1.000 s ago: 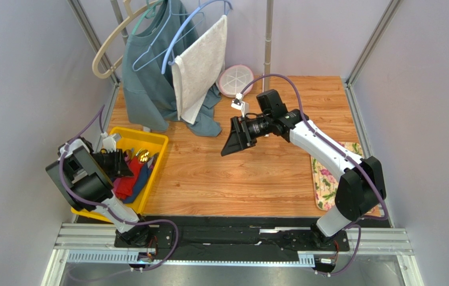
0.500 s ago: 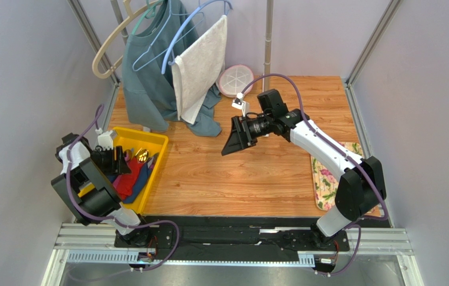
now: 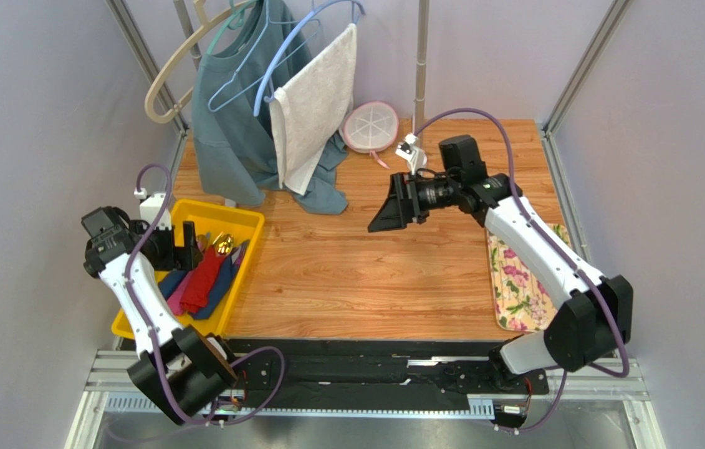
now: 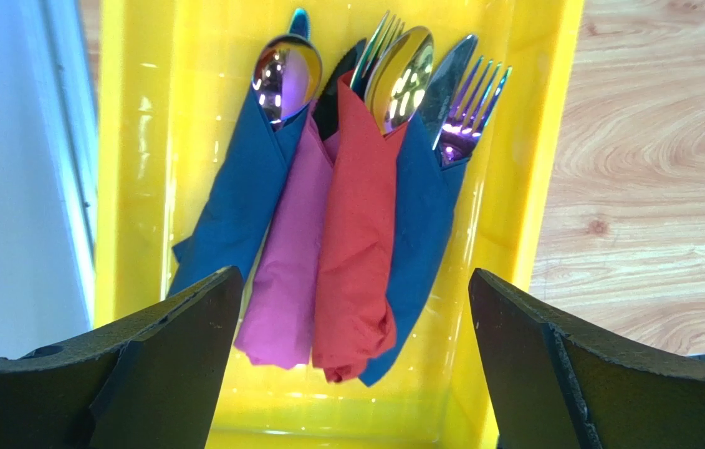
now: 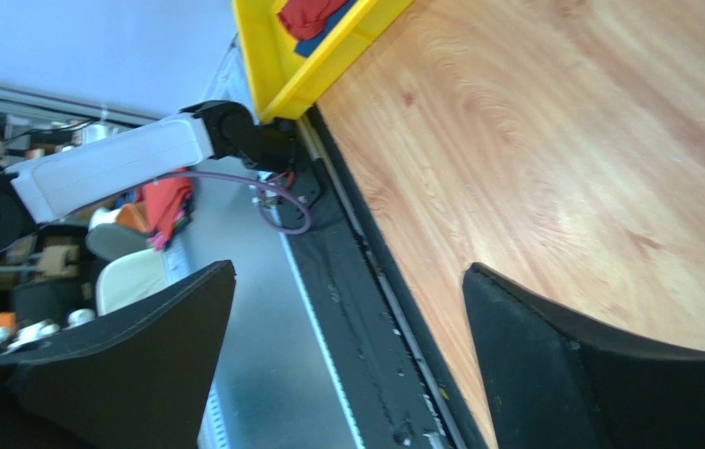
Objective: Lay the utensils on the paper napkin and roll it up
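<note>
Left pincer (image 4: 351, 281) hung spread over yellow plastic bin (image 4: 141, 140), bench (image 4: 656, 187) left edge | red paper napkin (image 4: 356, 215) lay inside, wrapping shiny gold metal spoon (image 4: 401, 79) | we judged it soft, tearable: pinch mid-roll | right pincer (image 5: 348, 273) spread.

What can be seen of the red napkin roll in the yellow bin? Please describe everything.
The red napkin roll looks like thin matte paper, wrapped into a long, slightly creased bundle with a loosely crumpled lower end. It lies flat on the floor of the yellow bin. The head of a shiny gold spoon sticks out of its upper end, and the fork tines beside it seem to come from the same roll. It lies between a pink roll and a navy roll, touching both.
</note>
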Robot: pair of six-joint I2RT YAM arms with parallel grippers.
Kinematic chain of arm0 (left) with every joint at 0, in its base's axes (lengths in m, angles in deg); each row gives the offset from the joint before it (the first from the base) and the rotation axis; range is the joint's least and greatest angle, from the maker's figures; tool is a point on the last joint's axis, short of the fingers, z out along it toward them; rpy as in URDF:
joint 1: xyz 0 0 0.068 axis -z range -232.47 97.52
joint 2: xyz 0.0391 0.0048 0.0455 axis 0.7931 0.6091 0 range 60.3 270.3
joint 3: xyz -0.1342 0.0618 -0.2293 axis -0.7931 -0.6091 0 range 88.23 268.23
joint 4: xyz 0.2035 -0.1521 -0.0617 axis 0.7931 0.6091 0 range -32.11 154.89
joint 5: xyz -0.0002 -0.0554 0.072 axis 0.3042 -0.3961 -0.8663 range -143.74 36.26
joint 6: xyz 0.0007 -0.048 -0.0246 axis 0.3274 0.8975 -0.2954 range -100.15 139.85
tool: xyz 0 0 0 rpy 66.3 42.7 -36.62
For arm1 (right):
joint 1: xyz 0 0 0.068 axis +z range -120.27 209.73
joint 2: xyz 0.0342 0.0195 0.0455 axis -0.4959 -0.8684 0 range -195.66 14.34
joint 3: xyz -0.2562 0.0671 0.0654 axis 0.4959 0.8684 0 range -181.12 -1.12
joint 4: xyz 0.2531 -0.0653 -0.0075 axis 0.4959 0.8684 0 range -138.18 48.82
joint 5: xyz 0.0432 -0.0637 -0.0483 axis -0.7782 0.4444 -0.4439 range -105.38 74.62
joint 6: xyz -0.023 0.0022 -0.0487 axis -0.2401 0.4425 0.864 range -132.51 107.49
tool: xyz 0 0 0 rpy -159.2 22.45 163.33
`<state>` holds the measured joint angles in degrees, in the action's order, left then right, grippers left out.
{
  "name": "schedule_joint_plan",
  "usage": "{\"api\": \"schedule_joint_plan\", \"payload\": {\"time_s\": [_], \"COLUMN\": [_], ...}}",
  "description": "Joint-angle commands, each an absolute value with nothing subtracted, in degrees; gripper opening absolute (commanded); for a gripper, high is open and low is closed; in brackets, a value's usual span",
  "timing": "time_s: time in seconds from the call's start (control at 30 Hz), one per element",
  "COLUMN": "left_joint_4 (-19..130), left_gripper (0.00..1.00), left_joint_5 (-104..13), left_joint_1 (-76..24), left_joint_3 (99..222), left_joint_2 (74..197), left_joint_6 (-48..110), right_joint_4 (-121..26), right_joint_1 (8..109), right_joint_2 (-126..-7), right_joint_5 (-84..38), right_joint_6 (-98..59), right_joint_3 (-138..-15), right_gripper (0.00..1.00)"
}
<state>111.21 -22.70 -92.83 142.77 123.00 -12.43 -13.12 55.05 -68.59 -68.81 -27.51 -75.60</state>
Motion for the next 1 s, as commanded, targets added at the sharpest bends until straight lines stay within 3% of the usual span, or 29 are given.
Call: {"api": "schedule_joint_plan", "payload": {"time_s": [0.0,0.17,0.37,0.67,0.97], "left_joint_4": [114.9,116.4,120.5,109.4,105.3], "left_gripper": [0.99,0.99,0.99,0.99,0.99], "left_joint_5": [-22.8,-24.5,-22.0,-33.3,-38.5], "left_joint_1": [-93.3,-93.3,-87.4,-61.9,-55.3], "left_joint_3": [143.4,148.4,157.7,152.9,150.8], "left_joint_2": [114.5,109.7,115.3,114.6,112.4], "left_joint_6": [-12.0,-9.2,-5.1,12.3,15.4], "right_joint_4": [-11.4,-9.1,-7.8,-7.4,-4.9], "right_joint_1": [51.8,48.6,46.7,41.3,38.7], "right_joint_2": [-60.8,-54.4,-48.5,-42.4,-39.2], "right_joint_5": [-64.7,-58.5,-47.8,-43.6,-42.0], "right_joint_6": [-26.4,-25.6,-24.7,-24.1,-21.0], "right_joint_3": [-73.4,-70.3,-66.6,-60.2,-59.6], "right_gripper": [0.99,1.0,1.0,1.0,1.0]}}
